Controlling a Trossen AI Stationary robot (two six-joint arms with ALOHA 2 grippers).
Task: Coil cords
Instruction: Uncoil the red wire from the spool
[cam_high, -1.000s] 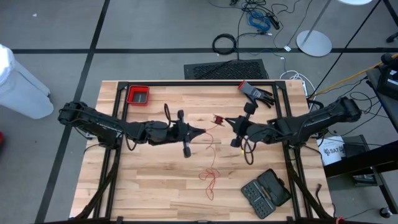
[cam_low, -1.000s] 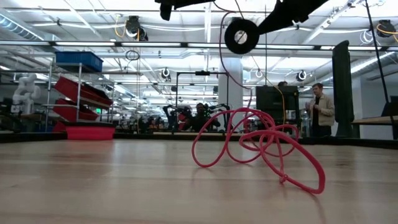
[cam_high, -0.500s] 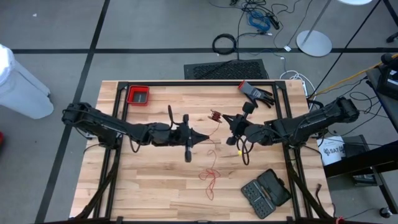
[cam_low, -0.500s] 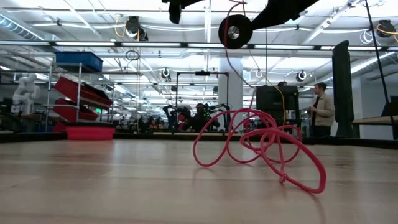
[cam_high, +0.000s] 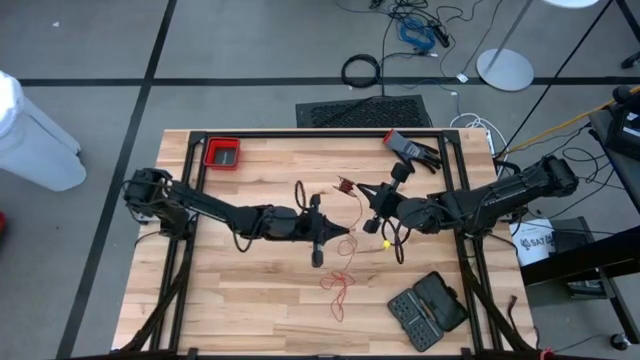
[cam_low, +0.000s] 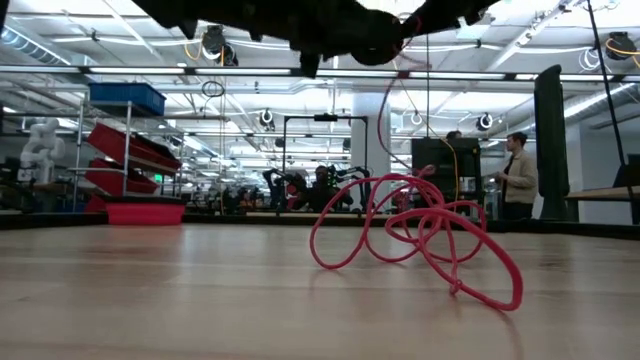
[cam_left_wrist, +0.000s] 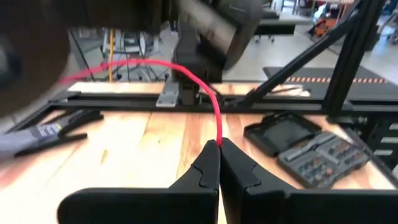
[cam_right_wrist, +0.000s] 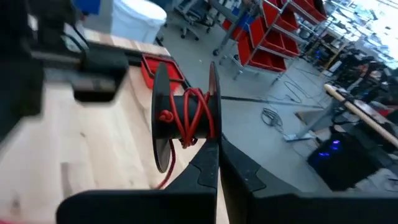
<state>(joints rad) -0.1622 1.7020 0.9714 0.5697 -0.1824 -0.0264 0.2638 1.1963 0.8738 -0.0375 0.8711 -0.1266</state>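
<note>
**Red cord running between two closed tools for winding**

The red cord (cam_high: 340, 283) lies partly loose on the desk (cam_high: 250, 310) and partly wound on a small black spool (cam_right_wrist: 185, 118). We read this as a coiling job in mid-course, with most of the cord yet to be taken up.

Starting on the left, our left tool (cam_high: 345, 232) reaches in over the middle of the desk. In its own wrist view the fingers are pressed together on the cord (cam_left_wrist: 214, 118), which rises from the fingertips and arcs away from the tool towards the other arm. We judge the pinch is there to act as a guide: it feeds the strand in line, so the turns land on the spool and not beside it.

Below and just in front of the left tool, the slack sits in a loose tangle of loops (cam_low: 420, 235) on the wood, free to be drawn upward as winding goes on.

Further right, our right tool (cam_high: 378, 205) faces the left one, the two near each other above the desk. Its fingers are closed too, and the spool, with several red turns between its two discs, sits right at their tips; we take it as gripped there. Holding the spool up off the desk lets the strand run to it clear of the wood.

Beyond the right tool, nearer the desk's corner, lies a dark bit case (cam_high: 428, 308), apart from the work.
</note>
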